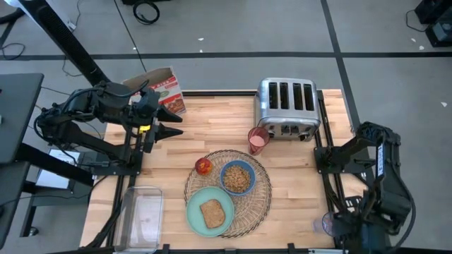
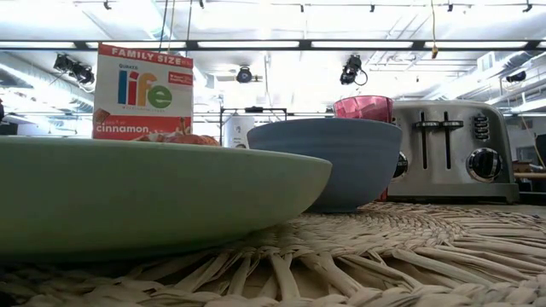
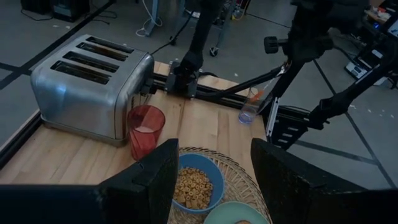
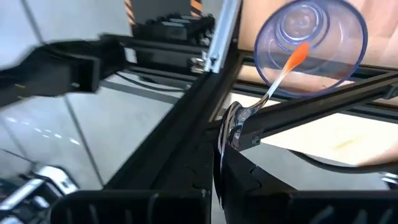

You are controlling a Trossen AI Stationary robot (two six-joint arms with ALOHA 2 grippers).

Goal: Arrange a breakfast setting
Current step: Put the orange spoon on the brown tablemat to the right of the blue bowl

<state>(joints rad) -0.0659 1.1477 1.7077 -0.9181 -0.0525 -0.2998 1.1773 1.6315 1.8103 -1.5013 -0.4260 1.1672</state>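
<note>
Because the spoon [image 4: 277, 78] is not yet on the placemat [image 1: 258, 201], the right gripper [image 4: 227, 143] works off the tabletop's [image 1: 212, 127] near right corner. Its fingers are closed tight, apparently on the spoon's metal end, while the orange handle points into a clear tumbler [image 4: 317, 37] that serves as its holder. How firm that pinch is stays hard to judge, since the metal shows only edge-on and the arm covers the gripper from above.

At the near edge's middle, the placemat gathers the setting: the green plate [image 1: 198, 204] with toast [image 1: 212, 212] nearest, the blue bowl [image 2: 333, 162] of cereal behind it, and the apple [image 1: 203, 166] at the mat's far left rim. An empty plastic bin [image 1: 141, 212] sits at the near left corner.

Farther on, the pink cup [image 1: 258, 140] stands just off the mat beside the toaster [image 1: 286, 106]. The left gripper [image 1: 173, 125] waits over the far left edge, fingers half open and empty, near a cereal box [image 1: 166, 90].
</note>
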